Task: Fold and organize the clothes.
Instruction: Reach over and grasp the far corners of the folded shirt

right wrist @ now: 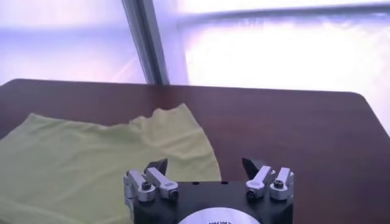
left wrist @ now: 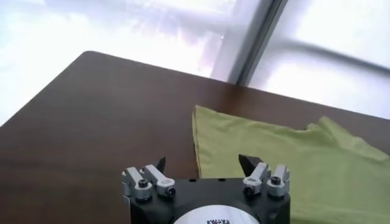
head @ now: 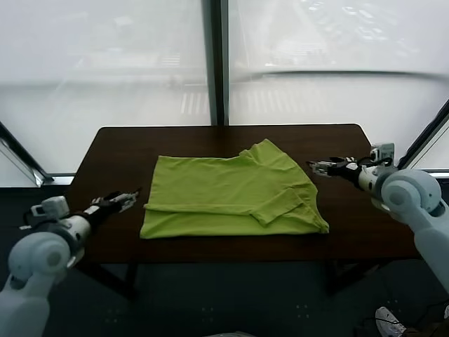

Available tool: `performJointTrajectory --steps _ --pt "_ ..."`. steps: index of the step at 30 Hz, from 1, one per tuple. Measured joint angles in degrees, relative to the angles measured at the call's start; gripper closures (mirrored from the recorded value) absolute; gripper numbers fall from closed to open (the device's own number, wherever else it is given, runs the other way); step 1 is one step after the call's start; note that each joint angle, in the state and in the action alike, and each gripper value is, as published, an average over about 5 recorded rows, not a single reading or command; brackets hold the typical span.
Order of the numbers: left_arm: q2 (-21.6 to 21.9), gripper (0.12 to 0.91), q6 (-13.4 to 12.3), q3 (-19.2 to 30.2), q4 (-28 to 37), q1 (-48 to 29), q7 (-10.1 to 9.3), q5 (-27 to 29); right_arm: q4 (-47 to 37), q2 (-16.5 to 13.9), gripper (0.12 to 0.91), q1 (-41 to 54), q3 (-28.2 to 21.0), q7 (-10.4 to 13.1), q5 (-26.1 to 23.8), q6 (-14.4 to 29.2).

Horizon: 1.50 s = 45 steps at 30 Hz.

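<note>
Shirt [head: 231,196] lies mid-frame on table [head: 112,151], partly folded: one sleeve tucked over, more folds left. Left gripper [head: 126,199] open, off the shirt's left edge. Right gripper [head: 317,167] open, at its upper right. Neither holds cloth.

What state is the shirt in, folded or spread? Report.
Partly folded: the T-shirt lies flat on the table, one sleeve turned inward over its body.

Matt, soft green cloth T-shirt [head: 235,196] lies on a smooth, faintly glossy dark wooden table [head: 119,154].
</note>
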Motion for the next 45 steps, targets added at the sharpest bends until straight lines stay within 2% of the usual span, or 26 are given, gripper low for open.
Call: performJointTrajectory --steps 4,8,16,23,30,34,37,45 --pt "1.7 0.123 1.8 3.9 5.6 -9.0 -0.97 -3.8 -8.0 5.1 0.118 6.3 -4.3 -1.1 -1.1 0.0" --pt "2.5 0.123 2.3 8.6 12.2 -17.7 -1.08 -5.5 -15.7 9.2 0.118 11.0 -7.3 -2.1 -2.7 0.0" --pt "1.6 0.123 2.3 18.4 25.2 -32.5 -0.83 -5.8 -25.9 14.5 0.118 15.8 -10.6 -3.3 -6.3 0.0" --pt "-0.9 0.123 2.3 24.0 35.1 -40.3 1.93 -2.1 -29.1 16.5 0.118 16.7 -11.6 -3.5 -8.4 0.0" --pt "-2.9 0.123 2.3 26.8 40.9 -43.6 5.10 3.2 -30.0 17.5 0.122 16.8 -12.2 -3.3 -9.7 0.0" --pt "-3.8 0.123 2.3 28.0 42.9 -44.4 6.74 6.5 -30.5 18.0 0.174 16.8 -12.2 -3.4 -9.8 0.0" --pt "-4.5 0.124 2.3 28.7 44.0 -45.0 6.97 7.7 -31.0 18.4 0.226 16.9 -12.2 -3.4 -9.9 0.0" --pt "-5.7 0.158 2.2 29.4 45.8 -46.0 6.97 9.1 -32.2 19.3 0.279 17.0 -12.3 -3.6 -10.8 0.0"
